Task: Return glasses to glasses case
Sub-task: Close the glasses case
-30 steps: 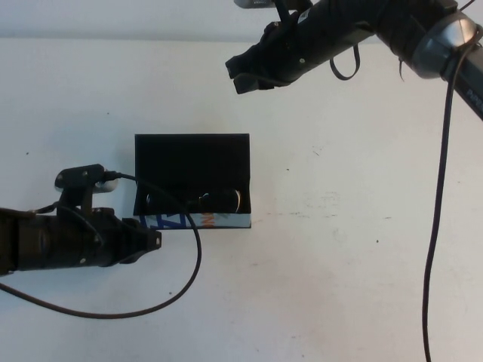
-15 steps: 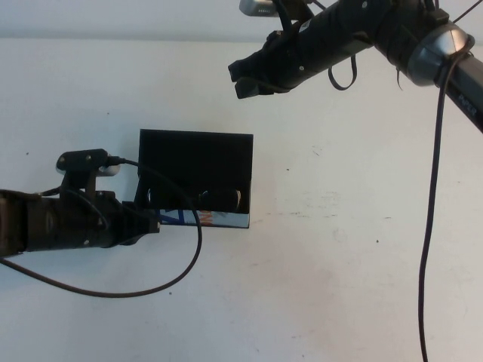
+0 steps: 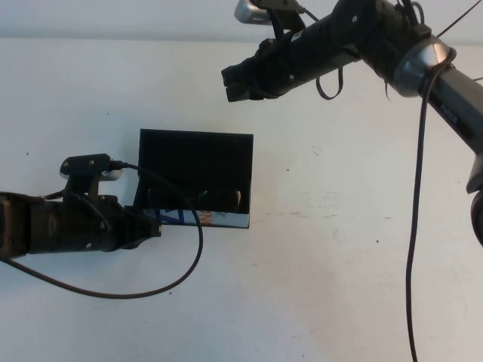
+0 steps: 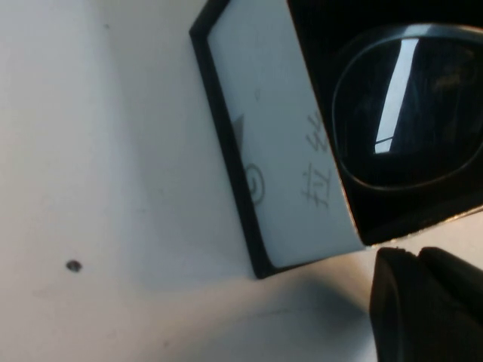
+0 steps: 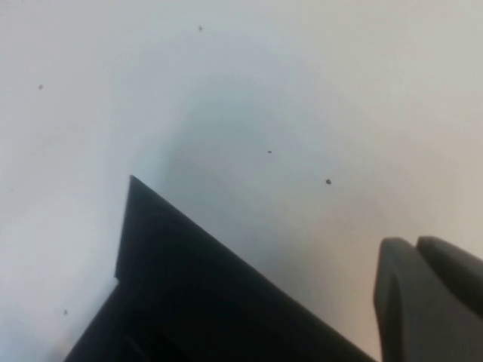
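With its lid up, the glasses case [image 3: 195, 179] sits on the white surface [image 3: 324, 264], glasses [image 3: 198, 200] lying inside. Left tool [image 3: 153, 228] closed, empty, touching the case's near-left corner. Right tool [image 3: 234, 83] closed, empty, raised beyond the case.

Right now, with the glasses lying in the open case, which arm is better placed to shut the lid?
Probably the right. The left gripper sits at the glasses case's left front corner, glasses inside; the right gripper hangs behind the case.
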Available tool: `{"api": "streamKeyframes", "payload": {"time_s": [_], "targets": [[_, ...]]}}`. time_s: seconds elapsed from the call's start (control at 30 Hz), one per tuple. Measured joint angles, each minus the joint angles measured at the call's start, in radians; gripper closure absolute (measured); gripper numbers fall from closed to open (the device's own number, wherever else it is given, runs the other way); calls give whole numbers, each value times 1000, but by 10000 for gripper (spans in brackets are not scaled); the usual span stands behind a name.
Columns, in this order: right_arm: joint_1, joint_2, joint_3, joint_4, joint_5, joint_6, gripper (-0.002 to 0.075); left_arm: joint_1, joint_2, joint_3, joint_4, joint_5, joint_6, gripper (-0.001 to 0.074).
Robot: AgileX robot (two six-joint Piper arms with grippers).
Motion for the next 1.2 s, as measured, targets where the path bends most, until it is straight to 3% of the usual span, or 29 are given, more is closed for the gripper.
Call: {"api": "streamKeyframes", "payload": {"time_s": [1.2], "targets": [[-10,141,-92,60,173,-2,734,0,0,0,0,2,3,738]]}}
